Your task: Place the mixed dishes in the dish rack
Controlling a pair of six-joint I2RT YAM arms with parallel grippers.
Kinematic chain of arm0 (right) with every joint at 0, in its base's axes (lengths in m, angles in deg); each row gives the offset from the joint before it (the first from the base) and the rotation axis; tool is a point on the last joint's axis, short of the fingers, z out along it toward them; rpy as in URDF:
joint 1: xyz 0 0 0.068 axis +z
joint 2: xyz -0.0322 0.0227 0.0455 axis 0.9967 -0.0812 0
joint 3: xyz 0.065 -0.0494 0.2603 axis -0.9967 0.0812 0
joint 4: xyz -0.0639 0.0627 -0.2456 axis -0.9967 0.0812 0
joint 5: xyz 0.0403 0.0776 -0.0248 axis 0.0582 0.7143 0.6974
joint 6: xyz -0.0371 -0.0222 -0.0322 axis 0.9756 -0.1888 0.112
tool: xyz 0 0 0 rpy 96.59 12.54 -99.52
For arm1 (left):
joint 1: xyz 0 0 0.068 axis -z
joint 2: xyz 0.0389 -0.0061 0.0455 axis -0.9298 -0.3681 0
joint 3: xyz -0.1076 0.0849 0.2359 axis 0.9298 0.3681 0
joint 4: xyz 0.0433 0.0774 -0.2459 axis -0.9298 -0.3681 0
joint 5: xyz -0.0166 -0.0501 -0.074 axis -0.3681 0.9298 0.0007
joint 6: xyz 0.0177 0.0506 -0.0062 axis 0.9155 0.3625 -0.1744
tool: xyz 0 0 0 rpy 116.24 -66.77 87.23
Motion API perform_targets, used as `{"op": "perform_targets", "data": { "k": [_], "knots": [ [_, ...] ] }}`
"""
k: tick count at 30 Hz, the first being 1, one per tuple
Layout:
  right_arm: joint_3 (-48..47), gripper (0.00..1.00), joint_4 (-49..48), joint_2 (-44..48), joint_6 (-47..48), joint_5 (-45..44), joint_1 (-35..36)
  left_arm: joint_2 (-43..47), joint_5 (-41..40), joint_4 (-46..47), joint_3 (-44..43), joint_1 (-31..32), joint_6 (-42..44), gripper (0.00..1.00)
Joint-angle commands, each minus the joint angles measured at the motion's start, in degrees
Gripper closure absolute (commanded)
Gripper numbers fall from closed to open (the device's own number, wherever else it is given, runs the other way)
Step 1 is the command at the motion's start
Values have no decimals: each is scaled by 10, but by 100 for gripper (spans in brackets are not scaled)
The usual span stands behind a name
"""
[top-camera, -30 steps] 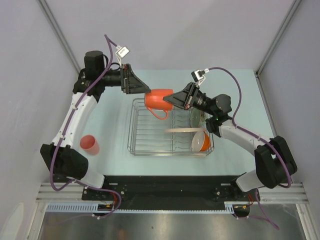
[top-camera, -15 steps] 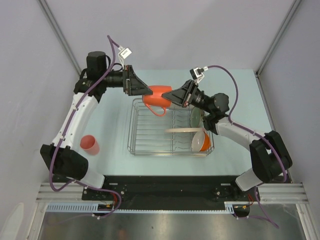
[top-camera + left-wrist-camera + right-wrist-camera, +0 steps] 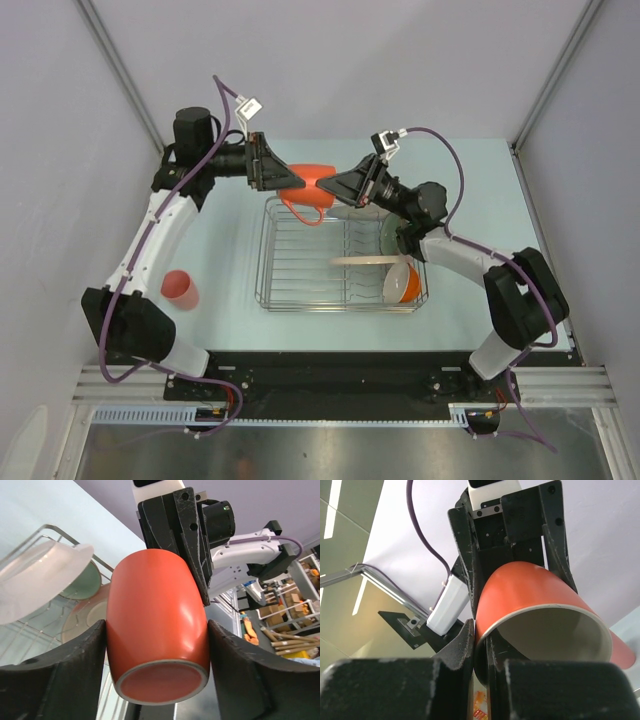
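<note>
Mug: glossy orange ceramic mug (image 3: 314, 177) is hanging over chrome wire dish rack (image 3: 268, 262), far edge
Right pincer (image 3: 337, 187): is clenching its rim
Left pincer (image 3: 291, 180): is bracketing its body; firm grip, cannot tell
Risk: right letting go early, mug dropping

A robotics lab test cell; plain grey panel walls (image 3: 350, 60) enclose a pale blue table (image 3: 480, 300); left arm (image 3: 160, 225) and right arm (image 3: 470, 262) are bolted by an aluminium rail (image 3: 330, 385) at the near edge; beyond the cell, shelving (image 3: 300, 580) with cardboard boxes (image 3: 277, 612).
</note>
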Motion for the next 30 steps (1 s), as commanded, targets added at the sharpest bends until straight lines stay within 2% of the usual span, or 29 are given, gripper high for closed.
{"op": "perform_targets", "data": {
  "k": [1,2,4,5,7,8,10,13,16,17,23,27,30],
  "knots": [
    [-40,100,-116,-11,-3,-40,16,12,28,14,-5,13,-11,43],
    [-40,100,-116,-13,-3,-41,15,11,30,13,-6,13,-11,55],
    [-41,100,-114,-14,1,-39,16,8,31,10,-11,13,-7,65],
    [-41,100,-113,-15,3,-38,16,7,32,6,-12,13,-6,79],
    [-40,100,-99,-14,11,-32,16,5,29,-11,-24,12,15,97],
    [-40,100,-90,-12,13,-29,15,4,22,-41,-32,12,27,100],
    [-40,100,-48,-2,30,-10,8,-2,17,-73,-55,10,62,100],
    [-38,77,40,15,61,17,0,-5,1,-131,-82,-3,106,100],
    [-26,61,121,45,110,25,-14,-11,-25,-215,-109,-8,167,100],
    [-24,45,142,59,120,25,-21,-12,-31,-241,-111,-8,177,100],
    [-2,16,275,101,199,43,-57,-10,-44,-295,-106,-23,221,100],
    [11,11,392,164,266,29,-122,-23,-147,-345,-123,-21,274,100],
    [13,11,466,224,316,6,-148,-42,-280,-365,-118,-6,302,100]
  ]
}}
